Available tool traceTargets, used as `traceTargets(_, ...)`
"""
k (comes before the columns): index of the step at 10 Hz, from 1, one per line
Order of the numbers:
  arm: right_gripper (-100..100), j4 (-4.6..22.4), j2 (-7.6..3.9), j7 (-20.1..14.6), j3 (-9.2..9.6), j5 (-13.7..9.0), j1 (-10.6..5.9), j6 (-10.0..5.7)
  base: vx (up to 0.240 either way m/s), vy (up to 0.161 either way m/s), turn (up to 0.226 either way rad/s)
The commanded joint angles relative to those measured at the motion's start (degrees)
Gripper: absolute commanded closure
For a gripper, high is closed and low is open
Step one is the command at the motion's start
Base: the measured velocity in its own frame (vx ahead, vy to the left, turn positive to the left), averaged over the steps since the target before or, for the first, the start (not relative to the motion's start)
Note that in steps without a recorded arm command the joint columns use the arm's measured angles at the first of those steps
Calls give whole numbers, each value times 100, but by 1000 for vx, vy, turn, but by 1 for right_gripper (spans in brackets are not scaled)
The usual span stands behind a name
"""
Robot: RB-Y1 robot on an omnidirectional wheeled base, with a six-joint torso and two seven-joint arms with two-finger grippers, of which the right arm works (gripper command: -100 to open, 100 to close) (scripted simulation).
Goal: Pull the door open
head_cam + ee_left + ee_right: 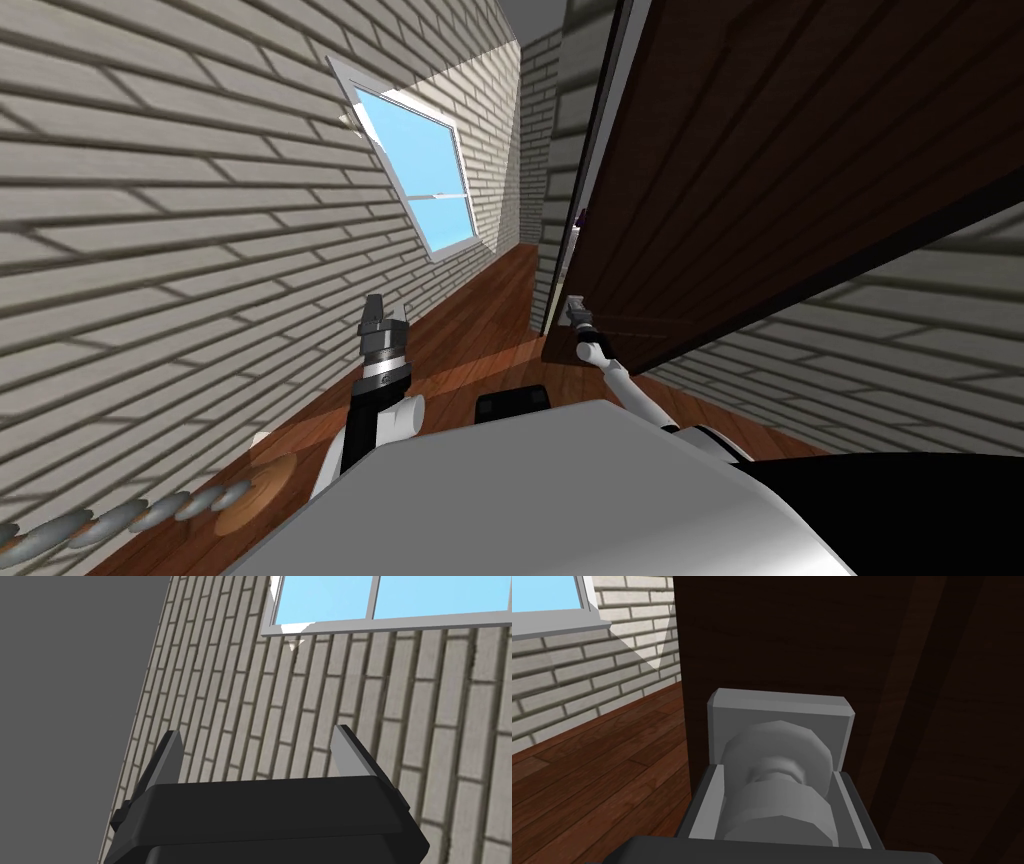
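A dark brown wooden door stands ajar at my right, its free edge toward the corridor. On it sits a grey round knob on a square grey plate. My right gripper is at that knob, and its two fingers press the knob's sides. The door's dark panel rises behind the plate. My left gripper hovers over the floor to the left of the door, open with nothing between its fingers.
A pale brick wall with a window runs along the left. Dark wood floor leads down a narrow corridor between wall and door. Grey rounded beads stand stacked on a round wooden base near the wall's foot.
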Motion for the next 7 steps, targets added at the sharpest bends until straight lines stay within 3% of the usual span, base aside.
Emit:
traceTargets(1,100,42,-87,-165,157,20,36,-53,-224,-77,154)
traceTargets(7,100,-85,-483,-621,517,34,215,-165,-224,-59,160)
